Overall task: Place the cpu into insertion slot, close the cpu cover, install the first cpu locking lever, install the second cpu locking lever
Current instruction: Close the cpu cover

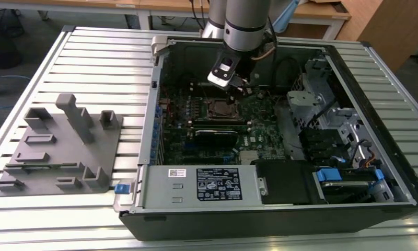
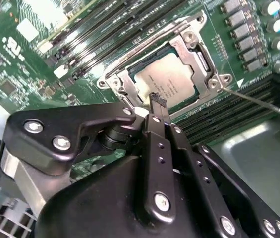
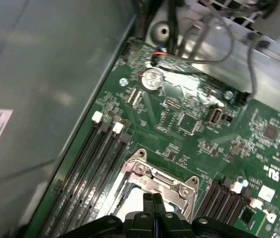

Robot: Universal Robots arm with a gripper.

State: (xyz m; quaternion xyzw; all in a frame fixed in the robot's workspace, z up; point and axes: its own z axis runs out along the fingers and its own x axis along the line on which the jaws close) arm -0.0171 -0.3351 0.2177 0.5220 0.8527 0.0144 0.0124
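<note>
A slatted metal desk [image 1: 90, 52] carries an open computer case [image 1: 348, 209] lying on its side, with a grey plastic fixture [image 1: 56, 151] well off from the tool, out on the slats. The robot arm [image 1: 245, 21] comes down into the case from above, over the green circuit board [image 2: 21, 74].

The tool [image 2: 157, 99] hangs low over the board, right at the edge of the insertion slot [image 1: 221, 108]. From where I stand its two black fingers [image 2: 152, 144] look pressed together with nothing between them, and both wrist views show the same.

Just beyond the fingertips lies the cpu cover [image 2: 121, 85], its silvery frame sitting down flat over the socket. Through its window you can see the cpu [image 2: 172, 82], dull grey top up, seated in the slot and lying level. The tips hover at the frame's near side, close to the chip's corner; I cannot tell whether they touch it.

A thin metal rod [image 2: 258, 101] runs away from one corner of the socket, slanting out across the long black slots [image 2: 229, 111] beside the tool.
</note>
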